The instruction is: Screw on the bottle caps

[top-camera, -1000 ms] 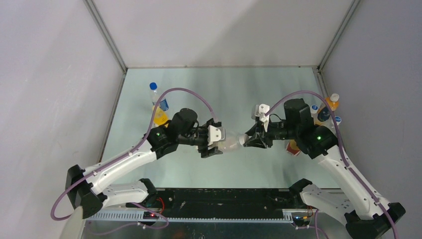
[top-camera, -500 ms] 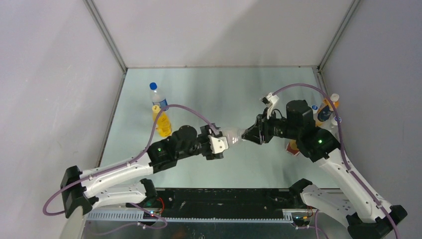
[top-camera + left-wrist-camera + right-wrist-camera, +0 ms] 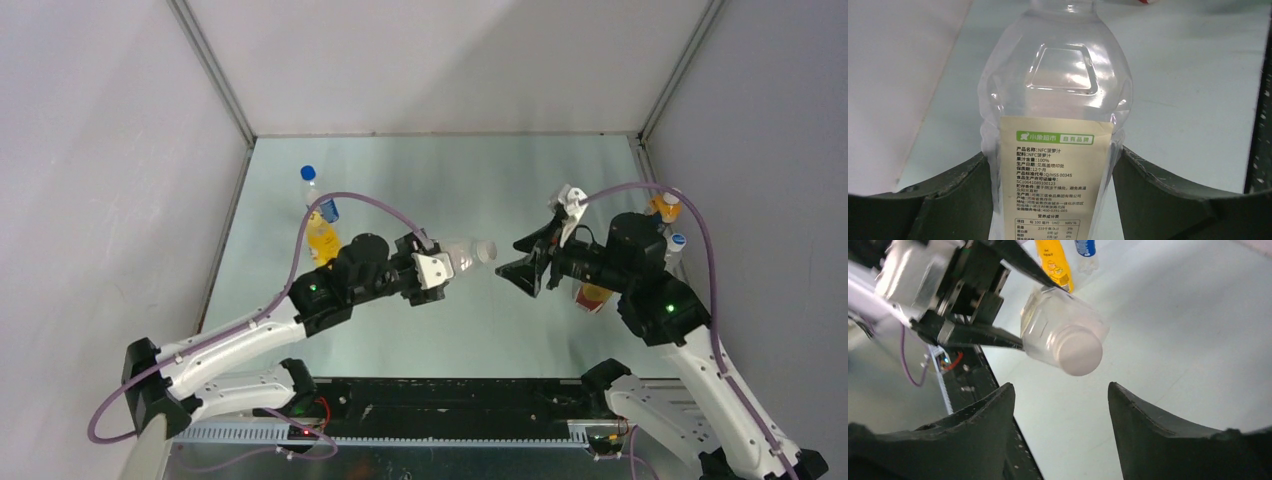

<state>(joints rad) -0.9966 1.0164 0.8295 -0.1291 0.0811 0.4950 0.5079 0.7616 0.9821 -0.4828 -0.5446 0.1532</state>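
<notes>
left gripper (image 3: pixel 437 272) is clamped on the labelled lower body of the clear bottle (image 3: pixel 462 257), one finger on each side, jaws only as far apart as the bottle is wide. bottle is held off the table (image 3: pixel 420 170), about mid-table. long axis is roughly horizontal, running left-to-right in the top view. neck end points at the right gripper (image 3: pixel 512 260) and is angled slightly toward the far side. white cap (image 3: pixel 1078 356) sits on the neck; can't tell how tight. right gripper is spread wide and empty, in line with the cap but apart from it. in the right wrist view the cap faces the open jaws. orange-drink bottle (image 3: pixel 321 238) and blue-capped water bottle (image 3: pixel 314 190) stand upright at far left.
</notes>
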